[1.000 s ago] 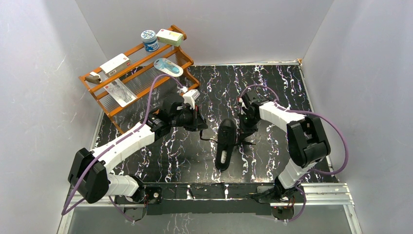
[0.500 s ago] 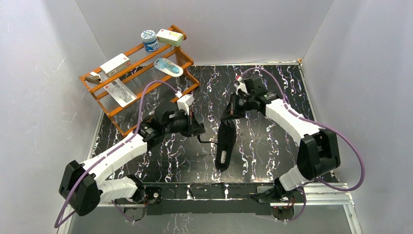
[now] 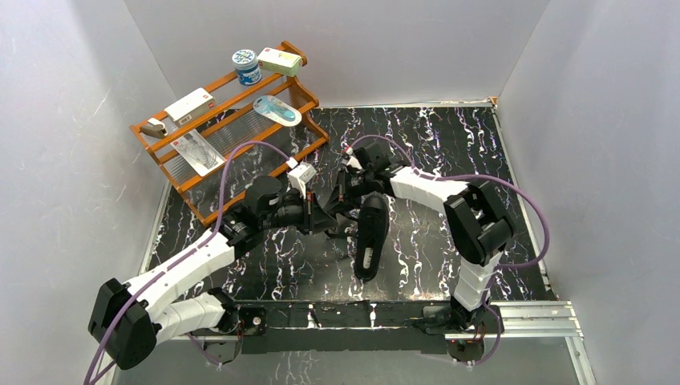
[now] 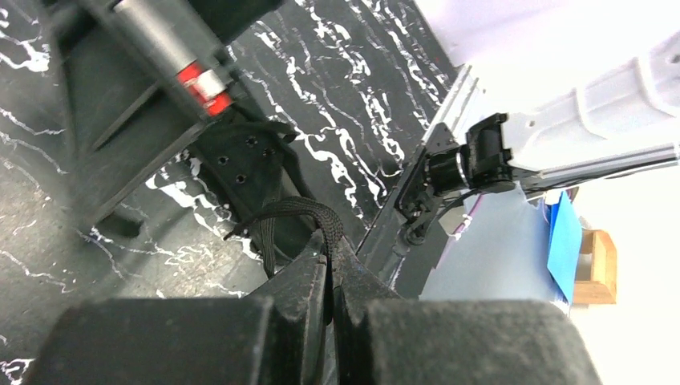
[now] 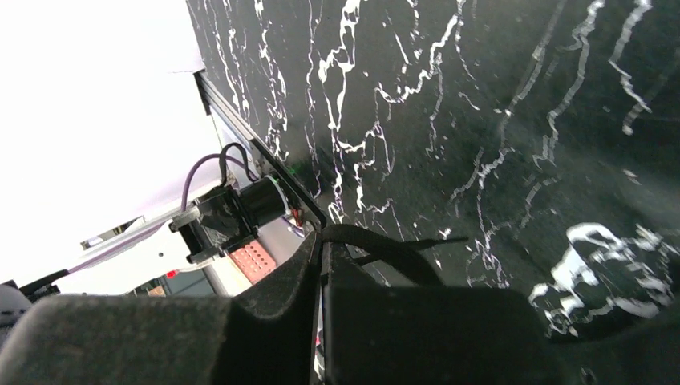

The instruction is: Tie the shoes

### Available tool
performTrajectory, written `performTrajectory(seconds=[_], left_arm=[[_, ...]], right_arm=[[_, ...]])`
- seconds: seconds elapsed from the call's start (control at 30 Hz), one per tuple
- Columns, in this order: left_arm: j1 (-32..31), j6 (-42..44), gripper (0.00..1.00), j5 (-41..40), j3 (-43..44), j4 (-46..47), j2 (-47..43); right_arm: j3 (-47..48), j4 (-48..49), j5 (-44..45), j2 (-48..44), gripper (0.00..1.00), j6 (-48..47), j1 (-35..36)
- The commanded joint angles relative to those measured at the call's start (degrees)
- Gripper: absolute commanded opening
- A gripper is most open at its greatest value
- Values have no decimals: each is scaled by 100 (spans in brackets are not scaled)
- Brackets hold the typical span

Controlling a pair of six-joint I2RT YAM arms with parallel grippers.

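With the black sneaker (image 3: 370, 237) lying on the marbled table (image 3: 449, 160), the left gripper (image 4: 330, 249) is clenched on a lace loop (image 4: 293, 210) just beside its far end and the right gripper (image 5: 321, 241) pinches another strand (image 5: 377, 242) there, so the knot seems underway, no bow formed yet.

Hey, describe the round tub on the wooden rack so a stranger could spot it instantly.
Find the orange wooden rack at the far left of the black marbled table. On its top shelf, the round tub stands beside a pale rectangular box; it alone is cylindrical, with a blue-and-white lid.
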Motion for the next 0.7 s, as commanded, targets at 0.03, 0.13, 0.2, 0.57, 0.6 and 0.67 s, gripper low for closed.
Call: performTrajectory(seconds=[0.03,0.13,0.2,0.57,0.6,0.67], left_arm=[[-6,-200,0,428,-225,412,-533],[-6,-325,0,395,-344,448,-699],[-6,-476,0,394,-350,482,-724],[5,-966,0,572,437,147,171],[5,-966,0,572,476,131,202],[3,-1014,0,494,486,144,203]], right_arm=[[539,194,-178,330,15,30,497],[396,222,-80,129,32,4,631],[389,59,73,-139,46,-125,523],[685,-2880,583,-1214,77,-2922,-330],[840,-3155,647,-1141,76,-3182,-340],[1083,-3600,827,-960,71,-3810,-344]])
